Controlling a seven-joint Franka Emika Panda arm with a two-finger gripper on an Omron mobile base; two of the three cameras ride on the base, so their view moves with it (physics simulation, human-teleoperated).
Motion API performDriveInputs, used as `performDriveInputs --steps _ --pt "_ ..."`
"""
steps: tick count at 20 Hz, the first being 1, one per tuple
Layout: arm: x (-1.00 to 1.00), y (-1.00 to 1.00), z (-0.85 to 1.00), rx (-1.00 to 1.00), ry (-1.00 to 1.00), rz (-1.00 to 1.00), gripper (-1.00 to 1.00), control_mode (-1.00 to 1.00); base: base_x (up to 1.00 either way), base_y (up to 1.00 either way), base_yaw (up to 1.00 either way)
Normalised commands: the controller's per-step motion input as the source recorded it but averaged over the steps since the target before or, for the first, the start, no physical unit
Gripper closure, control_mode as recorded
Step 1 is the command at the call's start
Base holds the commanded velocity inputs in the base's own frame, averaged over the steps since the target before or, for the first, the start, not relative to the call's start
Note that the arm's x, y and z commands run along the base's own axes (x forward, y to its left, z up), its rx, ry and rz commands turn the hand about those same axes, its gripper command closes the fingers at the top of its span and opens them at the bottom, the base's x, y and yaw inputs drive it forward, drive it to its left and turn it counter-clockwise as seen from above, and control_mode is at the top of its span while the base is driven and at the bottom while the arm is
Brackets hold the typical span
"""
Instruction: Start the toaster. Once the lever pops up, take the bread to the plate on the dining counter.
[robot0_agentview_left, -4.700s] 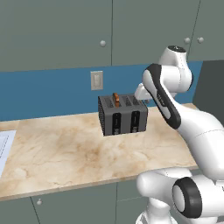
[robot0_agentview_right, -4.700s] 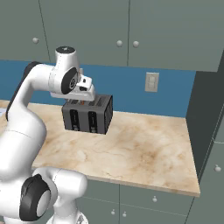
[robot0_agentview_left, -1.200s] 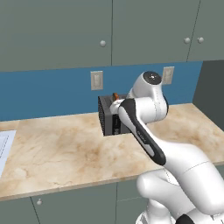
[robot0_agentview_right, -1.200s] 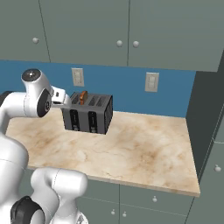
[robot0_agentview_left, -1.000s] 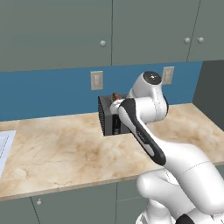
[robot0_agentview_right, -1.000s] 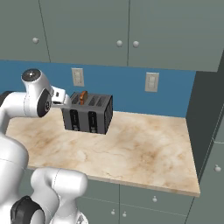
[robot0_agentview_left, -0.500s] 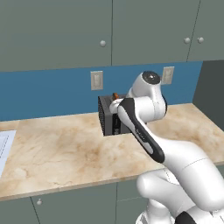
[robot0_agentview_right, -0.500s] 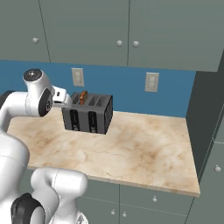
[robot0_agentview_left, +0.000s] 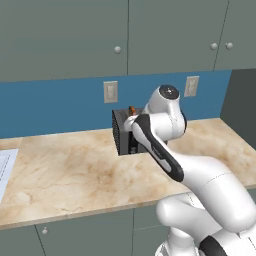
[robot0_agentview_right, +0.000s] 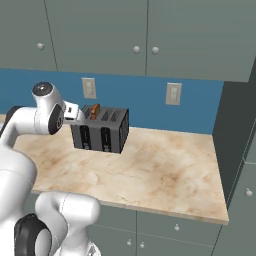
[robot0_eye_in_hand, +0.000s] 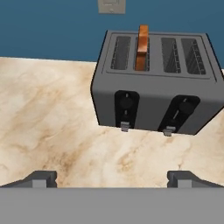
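Marble-look tabletop (robot0_eye_in_hand: 52, 109) carries the toaster (robot0_eye_in_hand: 155, 83), and the claw (robot0_eye_in_hand: 111, 179) hangs in front of it, jaws spread wide and holding nothing. In the hand view the two fingertips (robot0_eye_in_hand: 41, 178) stand well apart at the bottom, with bare tabletop between them and the toaster's front face ahead and a little above.

The bread (robot0_eye_in_hand: 141, 41) stands upright in the second slot from the left, only the upper part of the slice sticking out above the top of the toaster. Relative to the claw it lies ahead, beyond the front panels, slightly to the right of the midline. Both levers (robot0_eye_in_hand: 125, 126) sit near the bottom of their black panels, the left one nearer the claw's centre.

By my judgement the slice will be light, fairly stiff yet crumbly, so a gentle pinch across its flat faces near the exposed upper edge seems the safest hold; squeezing hard could crush it. The toaster looks heavy and rigid enough to stay put under a downward press on a lever, though a push from the front might slide it back toward the blue wall (robot0_eye_in_hand: 48, 26).

From the right base view the claw (robot0_agentview_right: 75, 112) sits just beside the toaster's (robot0_agentview_right: 100, 131) left end, near its upper edge.
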Motion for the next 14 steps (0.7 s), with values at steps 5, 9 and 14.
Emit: performDriveInputs --steps 5,9,14 --pt "0.19 0.0 -0.29 0.0 0.0 0.0 -1.0 -1.0 0.0 0.0 0.0" --pt "0.19 0.0 -0.23 0.0 0.0 0.0 -1.0 -1.0 0.0 0.0 0.0" --pt "0.19 0.0 -0.16 0.0 0.0 0.0 -1.0 -1.0 0.0 0.0 0.0"
